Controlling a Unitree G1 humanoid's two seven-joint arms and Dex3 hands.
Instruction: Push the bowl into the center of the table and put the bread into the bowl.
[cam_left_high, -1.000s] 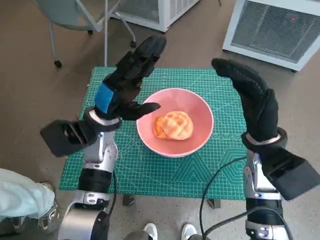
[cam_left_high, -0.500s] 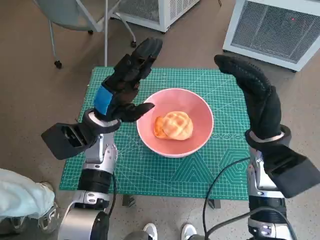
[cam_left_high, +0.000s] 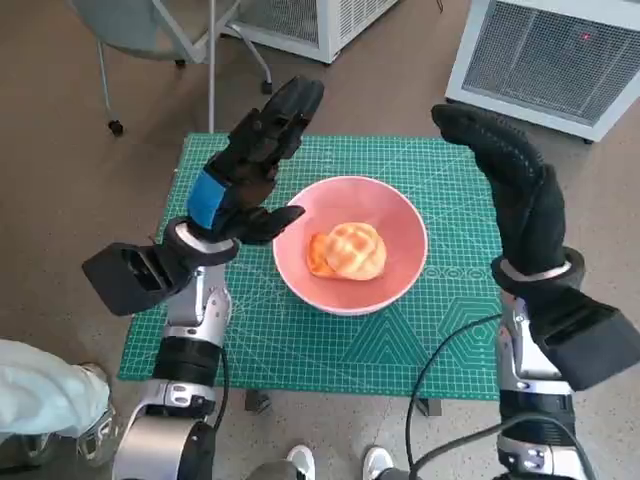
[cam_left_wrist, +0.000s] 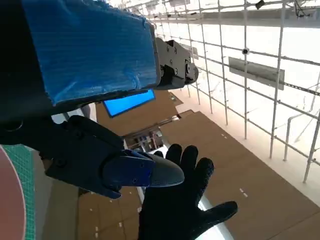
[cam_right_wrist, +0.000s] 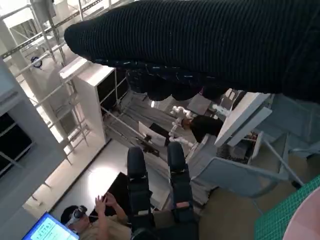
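In the head view, the pink bowl (cam_left_high: 350, 243) sits at the middle of the frame on the green cutting mat (cam_left_high: 300, 340), and the bread (cam_left_high: 349, 250) lies inside it. The left hand (cam_left_high: 250, 165) is raised at the bowl's left edge, fingers spread and holding nothing, its thumb over the rim. The right hand (cam_left_high: 510, 185) is raised at the right of the frame, open and empty. A person (cam_right_wrist: 95, 220) sits at the lower left of the right wrist view.
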